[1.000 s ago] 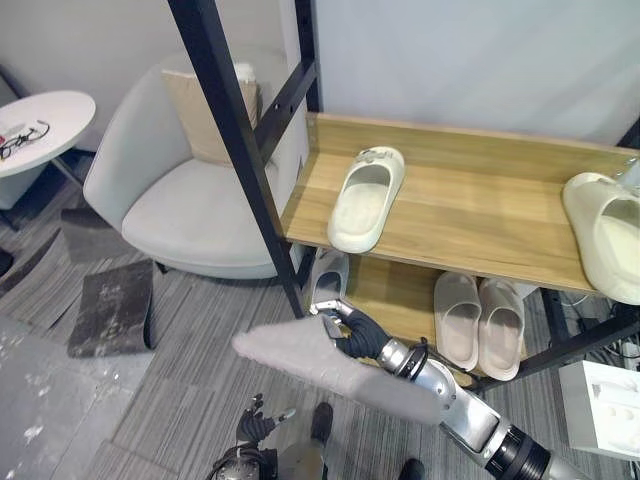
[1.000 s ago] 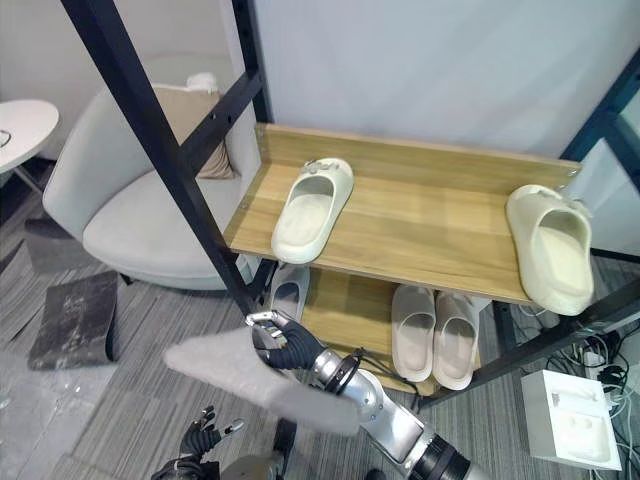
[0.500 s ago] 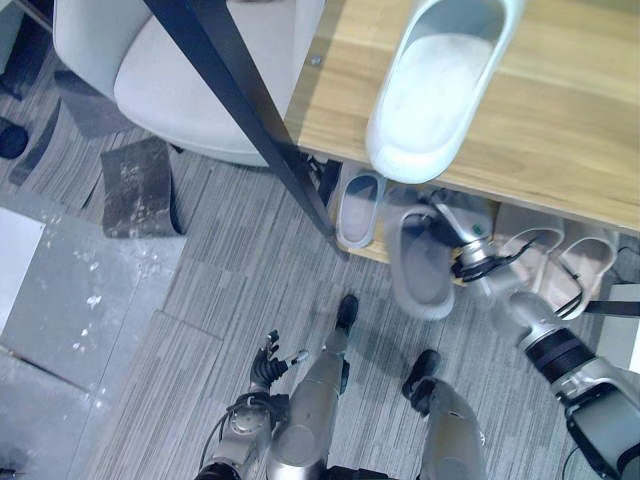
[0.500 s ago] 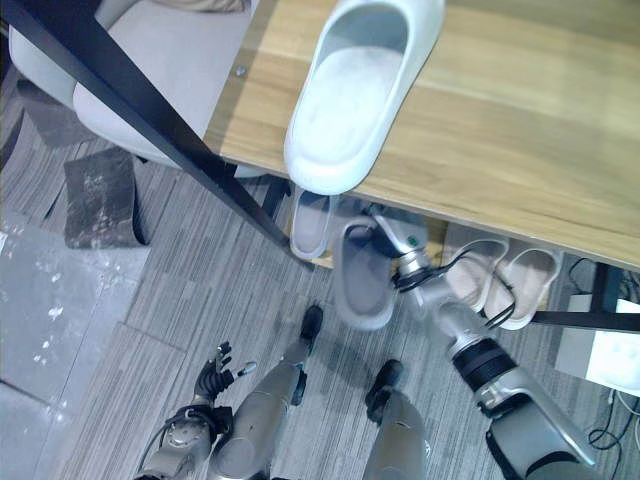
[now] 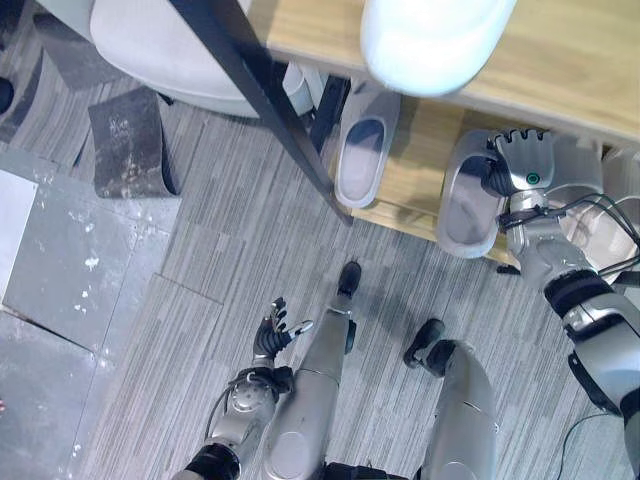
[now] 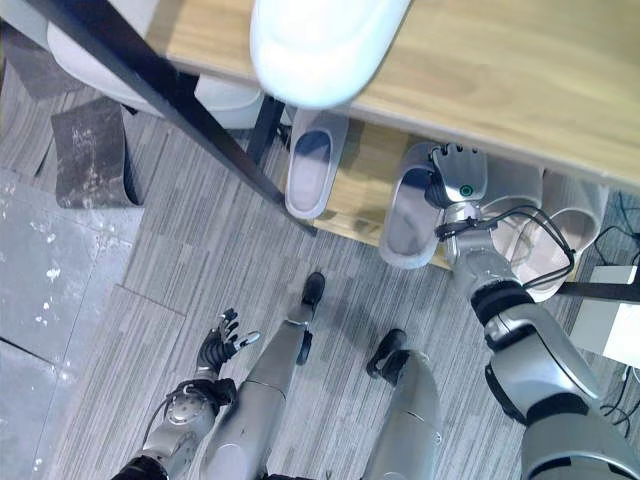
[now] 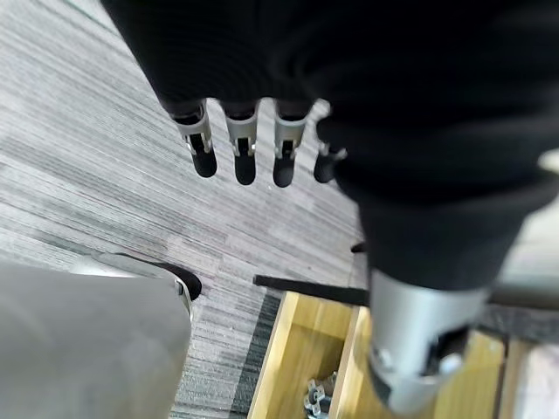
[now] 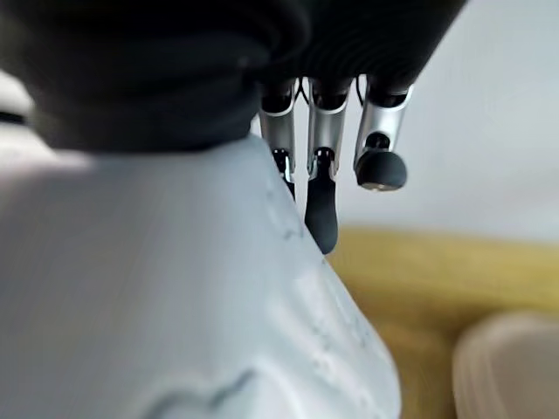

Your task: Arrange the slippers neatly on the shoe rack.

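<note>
My right hand (image 5: 522, 165) is shut on the toe end of a grey slipper (image 5: 468, 198), which lies over the front edge of the rack's lower shelf (image 5: 415, 195). In the right wrist view its fingers (image 8: 320, 205) rest along the pale slipper (image 8: 175, 297). A matching grey slipper (image 5: 364, 156) lies to its left on the same shelf, with a gap between them. A beige pair (image 6: 560, 235) sits behind my right arm. A white slipper (image 5: 432, 40) overhangs the top shelf (image 5: 560, 70). My left hand (image 5: 276, 333) hangs open above the floor, its fingers (image 7: 240, 157) straight.
The rack's black slanted post (image 5: 262, 95) crosses in front of the shelves on the left. A pale armchair (image 5: 160, 45) and a dark mat (image 5: 125, 140) lie further left. A white box (image 6: 612, 330) stands on the floor at the right.
The camera has tipped further down towards the floor. My right hand has carried the grey slipper from above the carpet onto the lower shelf. The left hand stays low.
</note>
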